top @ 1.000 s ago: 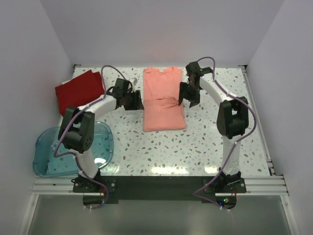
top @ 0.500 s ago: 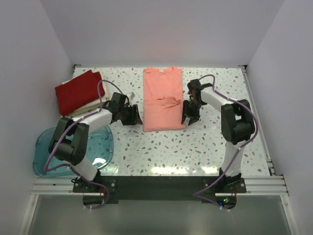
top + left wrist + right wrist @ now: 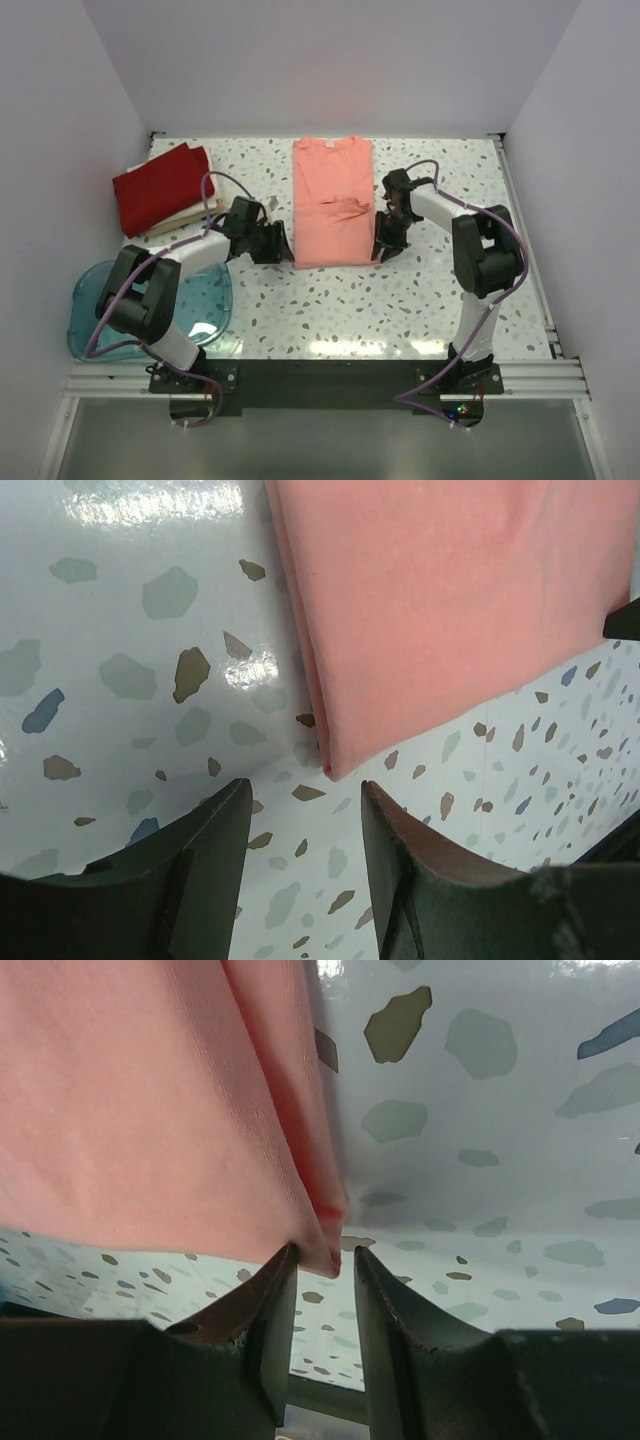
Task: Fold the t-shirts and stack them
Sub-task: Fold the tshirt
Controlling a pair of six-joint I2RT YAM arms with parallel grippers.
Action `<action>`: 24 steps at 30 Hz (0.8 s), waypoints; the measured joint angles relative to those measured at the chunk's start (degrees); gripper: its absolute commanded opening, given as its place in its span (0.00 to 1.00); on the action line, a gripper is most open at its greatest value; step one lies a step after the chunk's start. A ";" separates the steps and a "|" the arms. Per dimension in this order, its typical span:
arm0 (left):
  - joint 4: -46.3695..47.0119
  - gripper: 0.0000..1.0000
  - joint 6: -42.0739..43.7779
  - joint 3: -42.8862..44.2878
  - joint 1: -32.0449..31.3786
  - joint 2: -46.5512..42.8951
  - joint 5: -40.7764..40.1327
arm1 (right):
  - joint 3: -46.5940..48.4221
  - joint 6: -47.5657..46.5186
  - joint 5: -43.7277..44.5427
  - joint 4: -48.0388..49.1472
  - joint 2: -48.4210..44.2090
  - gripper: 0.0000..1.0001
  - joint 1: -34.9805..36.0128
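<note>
The salmon-pink t-shirt (image 3: 335,200) lies folded into a long strip at the table's centre, collar end far. My left gripper (image 3: 283,250) is open at its near left corner. In the left wrist view that corner (image 3: 330,760) sits just ahead of the gap between the fingers (image 3: 305,800). My right gripper (image 3: 383,248) is at the near right corner. Its jaws (image 3: 325,1260) stand narrowly open with the cloth corner (image 3: 322,1232) between the tips. The deep red t-shirt (image 3: 163,185) lies folded at far left on top of the cream-white one (image 3: 188,217).
A translucent blue plastic tub (image 3: 150,305) sits at the near left, beside the left arm's base. The speckled table (image 3: 400,300) ends in walls on the left, right and far sides.
Both grippers have moved toward me and down along the pink shirt's sides, from its middle to its near corners. The shirts have not moved.
</note>
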 measured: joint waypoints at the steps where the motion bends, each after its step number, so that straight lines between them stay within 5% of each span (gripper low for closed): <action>1: 0.09 0.53 -0.15 -0.15 -0.02 -0.04 0.00 | -0.31 0.02 -0.02 0.11 0.00 0.31 0.00; 14: 0.70 0.53 -1.31 -0.61 -1.29 -0.11 0.44 | -1.90 0.20 -0.90 1.99 0.57 0.12 0.11; 24: 1.49 0.48 -2.01 -0.59 -1.92 2.97 1.38 | -1.90 0.17 -1.44 2.21 1.14 0.08 0.11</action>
